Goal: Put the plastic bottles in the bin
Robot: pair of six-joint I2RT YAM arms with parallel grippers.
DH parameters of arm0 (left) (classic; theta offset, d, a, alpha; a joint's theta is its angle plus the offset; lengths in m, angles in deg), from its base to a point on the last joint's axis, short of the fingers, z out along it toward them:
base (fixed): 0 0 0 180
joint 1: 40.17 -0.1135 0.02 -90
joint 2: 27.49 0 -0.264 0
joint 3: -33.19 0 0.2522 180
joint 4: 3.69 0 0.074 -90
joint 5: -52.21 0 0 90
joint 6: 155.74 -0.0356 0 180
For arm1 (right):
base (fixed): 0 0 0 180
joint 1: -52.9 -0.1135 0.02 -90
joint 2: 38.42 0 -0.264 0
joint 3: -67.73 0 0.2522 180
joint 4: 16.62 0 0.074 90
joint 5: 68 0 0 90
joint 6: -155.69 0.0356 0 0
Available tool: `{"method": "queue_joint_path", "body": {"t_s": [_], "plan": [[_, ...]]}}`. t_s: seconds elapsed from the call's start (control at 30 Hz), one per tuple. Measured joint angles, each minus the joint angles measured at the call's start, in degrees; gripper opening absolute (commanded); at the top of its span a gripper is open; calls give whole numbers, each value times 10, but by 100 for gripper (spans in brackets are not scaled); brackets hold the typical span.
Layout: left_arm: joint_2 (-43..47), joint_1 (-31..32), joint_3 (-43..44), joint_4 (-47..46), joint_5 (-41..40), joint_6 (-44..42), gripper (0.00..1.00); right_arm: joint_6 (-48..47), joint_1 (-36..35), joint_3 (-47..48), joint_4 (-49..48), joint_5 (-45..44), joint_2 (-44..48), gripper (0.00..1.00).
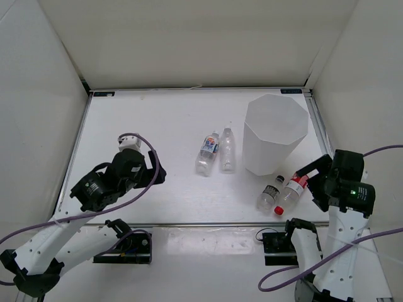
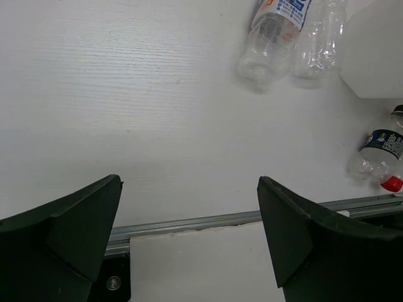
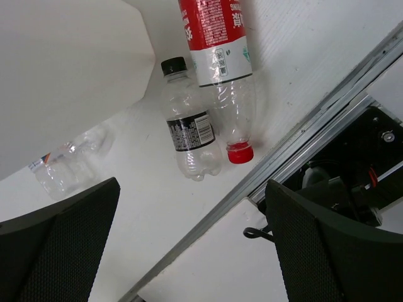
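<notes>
A white table (image 1: 157,126) with a metal rail (image 1: 201,223) along one edge stands between plain white walls (image 1: 189,38), in even light.

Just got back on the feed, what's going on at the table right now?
Nothing is in hand yet. The left gripper and right gripper are both open and empty. All four bottles lie on the table: the blue-white labelled bottle and the plain bottle side by side left of the bin, the black-capped bottle and red-capped bottle together in front of it, nearest the right gripper. The bin stands upright.
</notes>
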Motion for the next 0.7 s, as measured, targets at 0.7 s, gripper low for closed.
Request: {"method": "queue_joint_path", "body": {"t_s": [0.7], "plan": [[-133, -47, -7, 0, 57, 35, 100, 10, 14, -118, -78, 18, -159, 100]]}}
